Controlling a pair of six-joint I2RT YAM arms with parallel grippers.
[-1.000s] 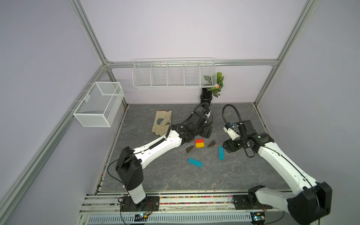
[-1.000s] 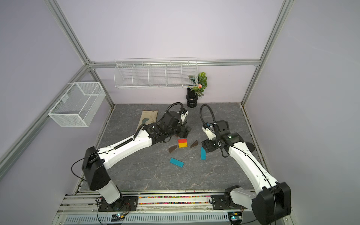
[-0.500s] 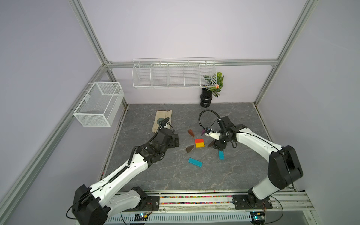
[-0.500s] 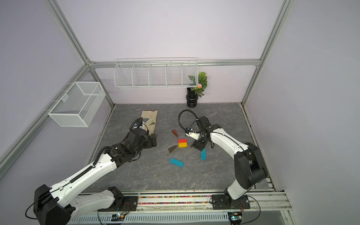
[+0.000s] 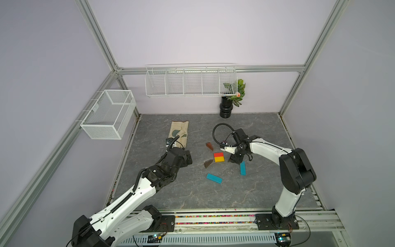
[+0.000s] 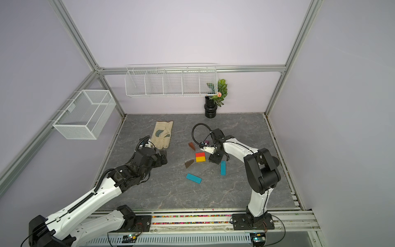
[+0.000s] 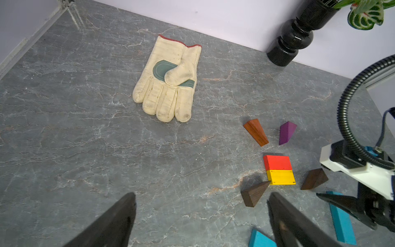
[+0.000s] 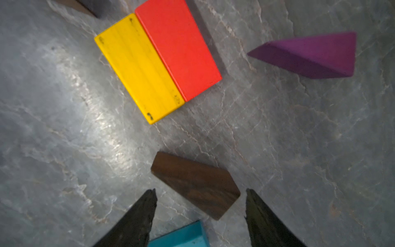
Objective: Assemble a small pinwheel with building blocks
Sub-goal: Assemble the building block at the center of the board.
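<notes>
The building blocks lie flat on the grey table. A red block (image 5: 218,154) and a yellow block (image 5: 219,159) touch and form a square. Round it lie a reddish-brown wedge (image 5: 210,146), a dark brown wedge (image 5: 208,163), a purple wedge (image 7: 287,132) and another dark brown wedge (image 8: 195,184). Two teal bars (image 5: 214,178) (image 5: 242,168) lie nearer the front. My right gripper (image 8: 200,190) is open low over that last wedge, a finger on each side, gaps showing. My left gripper (image 7: 201,195) is open and empty, left of the blocks.
A cream work glove (image 5: 179,133) lies at the back left of the table. A black vase with a plant (image 5: 226,109) stands at the back wall. A wire basket (image 5: 106,114) hangs on the left wall, a wire shelf (image 5: 190,81) on the back wall.
My left arm drew back from the blocks toward the front left, and its jaws opened wide. My right gripper moved in beside the yellow block, over the dark wedge, its jaws narrowing.
</notes>
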